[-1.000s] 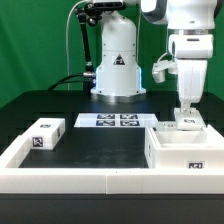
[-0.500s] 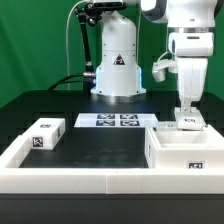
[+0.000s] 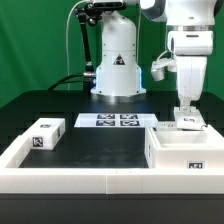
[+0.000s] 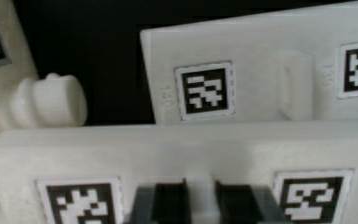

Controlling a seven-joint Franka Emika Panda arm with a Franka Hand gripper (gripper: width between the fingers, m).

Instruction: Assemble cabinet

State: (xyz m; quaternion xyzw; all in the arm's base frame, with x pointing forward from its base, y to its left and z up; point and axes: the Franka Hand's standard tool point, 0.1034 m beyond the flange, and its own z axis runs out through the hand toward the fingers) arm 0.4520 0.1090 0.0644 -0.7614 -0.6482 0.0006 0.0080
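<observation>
Nearest to us, along the lower edge of the exterior view, we are seeing the low white border rail (image 3: 100, 172) on the black bench (image 3: 100, 142).

Just behind it, in the lower right of the frame, the cabinet (image 3: 170, 152) is sitting with its hollow opening upward. We are finding nothing inside the part of the hollow that shows.

We are judging it to be stiff moulded plastic, light for its bulk, with smooth faces that may slip. It is looking too broad to span, so we are favouring a pinch on the upper edge of one wall, away from the tags.

In the lower left, well apart from the cabinet, a small tagged block (image 3: 43, 134) is lying alone.

At the cabinet's far edge, at the right of the frame, a smaller tagged piece (image 3: 190, 124) is most likely being held by the gripper. Whether it is over the rim or just behind it, we cannot tell.

The fingers (image 3: 185, 110) are hanging at this piece, pointing down. They are looking narrow, and the wrist view is showing two dark bars with a pale strip between. They are most likely gripping the piece.

Farther back, at mid-frame, the marker board (image 3: 107, 121) is lying flat. Beyond it, the robot base (image 3: 117, 65) is standing at upper centre.
</observation>
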